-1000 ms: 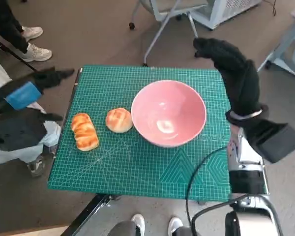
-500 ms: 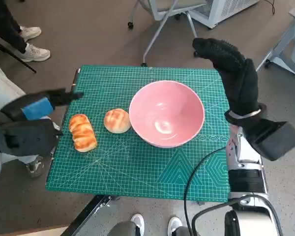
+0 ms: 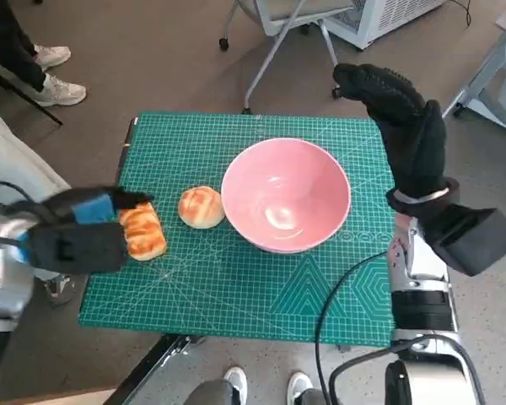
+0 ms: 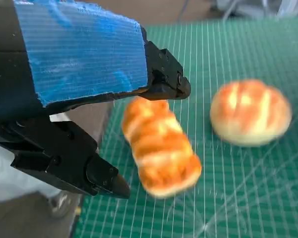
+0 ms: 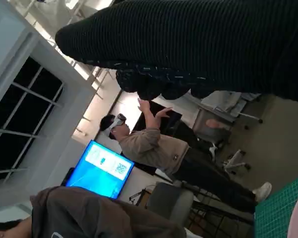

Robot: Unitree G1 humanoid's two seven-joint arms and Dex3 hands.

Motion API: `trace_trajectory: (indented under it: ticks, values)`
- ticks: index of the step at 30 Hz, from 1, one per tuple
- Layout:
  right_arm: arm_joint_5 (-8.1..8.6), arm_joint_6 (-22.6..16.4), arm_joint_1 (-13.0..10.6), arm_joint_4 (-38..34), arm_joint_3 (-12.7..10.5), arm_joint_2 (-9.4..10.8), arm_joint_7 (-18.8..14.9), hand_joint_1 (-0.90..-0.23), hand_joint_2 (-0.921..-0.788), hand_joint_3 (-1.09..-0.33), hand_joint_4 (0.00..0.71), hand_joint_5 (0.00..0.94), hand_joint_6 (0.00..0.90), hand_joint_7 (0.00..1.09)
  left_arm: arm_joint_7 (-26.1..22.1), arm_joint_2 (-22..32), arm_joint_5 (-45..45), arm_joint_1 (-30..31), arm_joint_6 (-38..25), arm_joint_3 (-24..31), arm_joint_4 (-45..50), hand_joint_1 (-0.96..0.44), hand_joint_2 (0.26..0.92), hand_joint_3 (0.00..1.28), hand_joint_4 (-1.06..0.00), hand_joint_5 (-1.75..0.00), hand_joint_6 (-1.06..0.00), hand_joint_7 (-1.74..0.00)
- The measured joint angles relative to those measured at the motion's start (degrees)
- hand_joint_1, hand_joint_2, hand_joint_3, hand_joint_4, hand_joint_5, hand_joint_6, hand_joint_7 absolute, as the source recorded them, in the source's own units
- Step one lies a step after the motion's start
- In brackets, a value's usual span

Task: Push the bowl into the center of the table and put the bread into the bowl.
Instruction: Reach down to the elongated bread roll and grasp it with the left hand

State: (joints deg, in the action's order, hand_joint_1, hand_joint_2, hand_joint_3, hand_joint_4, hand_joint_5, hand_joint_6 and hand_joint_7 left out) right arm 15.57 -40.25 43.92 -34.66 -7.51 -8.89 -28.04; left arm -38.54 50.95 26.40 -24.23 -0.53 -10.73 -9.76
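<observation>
L hand (image 4: 89,99) empty, fingers apart, astride long glazed bread roll (image 4: 159,146) | I judge it soft, light; grip mid-length | R hand (image 3: 401,118): state unclear.

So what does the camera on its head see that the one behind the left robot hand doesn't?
Only the head view shows the pink bowl, the gloved right robot hand raised beside the table, a chair base and someone's shoes on the floor. Only the left wrist view shows the left robot hand's fingers apart around the long bread roll. Both show that roll, the round bun and the green cutting mat.
</observation>
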Motion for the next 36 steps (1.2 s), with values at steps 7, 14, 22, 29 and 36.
trace_trajectory:
  ticks: [7,14,22,29,36]
  values:
    - [-0.03,0.3,0.0,0.5,0.0,-0.1,0.0,-0.657,-0.921,-0.733,0.162,0.0,-0.001,0.5,0.5,-1.7,2.0,-2.1,0.0,-2.2,-2.9,0.05,0.775,0.0,-0.22,0.0,-0.39,0.0]
    - [-0.07,0.5,0.0,0.5,0.0,-0.2,0.0,-0.661,-0.921,-0.736,0.16,0.0,-0.001,0.5,2.3,-3.7,3.4,-4.8,1.7,-3.9,-6.7,0.05,0.783,0.01,-0.26,-0.01,-0.4,0.0]
    - [-0.07,0.7,-0.1,0.9,0.0,-0.4,0.0,-0.662,-0.921,-0.737,0.16,0.0,-0.001,0.5,7.5,-5.9,5.1,-6.9,6.6,-5.5,-13.1,0.06,0.848,0.03,-0.45,-0.02,-0.55,-0.03]
    - [-0.07,0.7,-0.1,0.9,0.0,-0.6,0.0,-0.661,-0.921,-0.737,0.159,0.0,-0.001,0.5,15.6,-6.7,6.5,-7.5,14.1,-6.3,-18.8,-0.07,0.912,0.07,-0.77,-0.28,-0.69,-0.65]
    - [-0.07,0.7,-0.2,0.9,0.0,-0.8,0.0,-0.661,-0.921,-0.736,0.16,0.0,-0.001,0.5,21.5,-6.6,7.4,-7.7,20.4,-6.8,-23.0,0.0,0.919,0.05,-0.72,-1.1,-0.64,-1.09]
